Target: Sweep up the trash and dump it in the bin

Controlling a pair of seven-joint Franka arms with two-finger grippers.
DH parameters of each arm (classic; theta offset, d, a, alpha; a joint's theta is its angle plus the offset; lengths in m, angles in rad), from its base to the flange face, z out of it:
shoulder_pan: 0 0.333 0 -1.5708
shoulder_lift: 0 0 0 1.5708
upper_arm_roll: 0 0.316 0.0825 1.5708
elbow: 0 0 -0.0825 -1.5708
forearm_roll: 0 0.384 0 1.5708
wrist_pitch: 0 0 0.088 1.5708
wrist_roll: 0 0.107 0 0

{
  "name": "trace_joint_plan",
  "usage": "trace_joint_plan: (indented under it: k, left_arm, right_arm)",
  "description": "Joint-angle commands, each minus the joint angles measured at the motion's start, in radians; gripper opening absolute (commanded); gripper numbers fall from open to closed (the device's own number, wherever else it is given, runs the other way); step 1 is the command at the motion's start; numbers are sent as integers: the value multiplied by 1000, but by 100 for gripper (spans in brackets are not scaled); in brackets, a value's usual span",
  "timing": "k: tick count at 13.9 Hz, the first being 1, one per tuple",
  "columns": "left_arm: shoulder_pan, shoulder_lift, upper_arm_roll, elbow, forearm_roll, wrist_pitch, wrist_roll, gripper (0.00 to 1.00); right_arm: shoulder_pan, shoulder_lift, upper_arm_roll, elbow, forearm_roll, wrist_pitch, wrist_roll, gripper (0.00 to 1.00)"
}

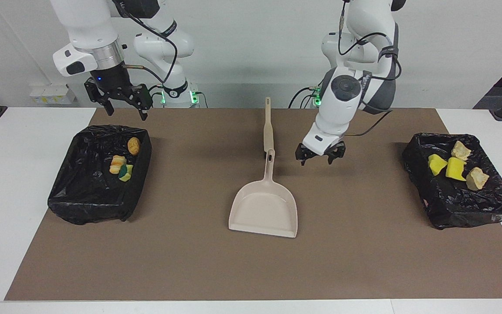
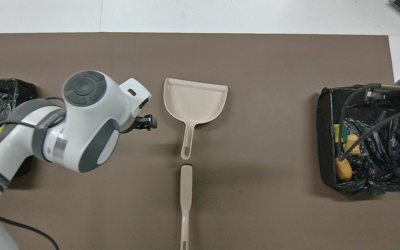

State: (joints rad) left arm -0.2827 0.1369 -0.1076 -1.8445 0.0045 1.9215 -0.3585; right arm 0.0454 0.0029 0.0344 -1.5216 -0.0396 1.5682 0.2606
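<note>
Facing view: every scrap of trash [image 1: 122,168] in sight already lies in the two black-lined bins [image 1: 98,174] (one at each end of the table). The dustpan [image 1: 264,209] rests empty mid-mat, brush [image 1: 268,126] just nearer the robots. Left claw [image 1: 320,156] hangs spread beside the pan handle, gripping nothing; right claw [image 1: 122,99], apparently spread, waits over its bin. Looks practically finished.

No legible text, label, brand, number or sign appears in either view. The left arm [image 2: 82,121] carries dark band markings near the left edge of the overhead view, but their lettering cannot be read.
</note>
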Motion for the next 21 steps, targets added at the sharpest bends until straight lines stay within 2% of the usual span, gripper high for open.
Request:
trace_joint_plan:
  k: [1,5,7,17,19,21]
  left_arm:
    - [118,-91,-6,-24,-12,-103,120,100]
    - [275,-131,-4,-16,-12,-119,268,100]
    - [318,-146,-4,13,-11,-136,289,100]
    - [329,-158,8,350,19,-469,294,100]
    - [326,-160,0,358,-4,-467,279,100]
    - [330,-197,3,328,-38,-469,297,100]
  right_arm:
    - [-15,-4,6,-5,20,-2,-18,100]
    - [-16,-4,2,-5,20,-10,-14,100]
    - [-16,-4,2,-5,20,-8,-11,100]
    - [-15,5,4,3,17,-2,-9,100]
    - [-15,5,4,3,15,-2,-9,100]
    - [-15,5,4,3,17,-2,-9,100]
